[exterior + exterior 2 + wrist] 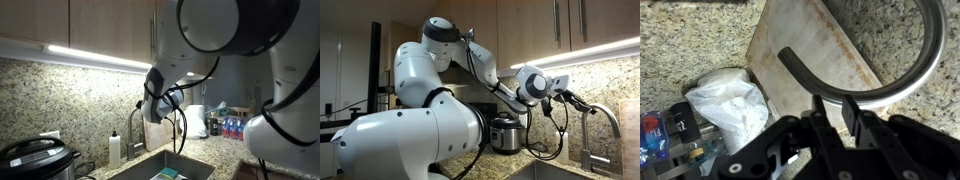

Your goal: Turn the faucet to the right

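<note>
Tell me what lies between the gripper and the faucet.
Nothing. In the wrist view the arch of the faucet passes behind the fingertips of the gripper, with no other object intervening.

The soap bottle [114, 149] stands just beside the faucet [133, 128].

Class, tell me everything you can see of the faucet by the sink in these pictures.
The faucet is a tall, slim gooseneck of brushed silver-grey metal. Its stem stands upright before the speckled stone wall, then arches high and curves down to the spout. In the wrist view the arch sweeps toward the hand, which sits right at it; whether it grips the faucet cannot be told.
</note>
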Controlling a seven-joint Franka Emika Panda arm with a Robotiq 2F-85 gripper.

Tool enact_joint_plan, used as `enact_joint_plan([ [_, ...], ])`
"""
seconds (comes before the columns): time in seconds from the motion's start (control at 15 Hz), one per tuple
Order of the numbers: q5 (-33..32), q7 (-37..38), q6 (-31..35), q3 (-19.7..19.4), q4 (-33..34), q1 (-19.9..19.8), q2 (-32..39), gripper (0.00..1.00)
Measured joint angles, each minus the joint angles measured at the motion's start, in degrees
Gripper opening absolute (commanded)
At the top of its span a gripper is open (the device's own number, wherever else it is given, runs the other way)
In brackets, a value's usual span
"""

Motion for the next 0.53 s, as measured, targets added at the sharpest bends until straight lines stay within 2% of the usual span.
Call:
enact_joint_plan([
  [0.53,1.3,0.1,0.1,1.0,1.0,-4.3,-1.9,0.0],
])
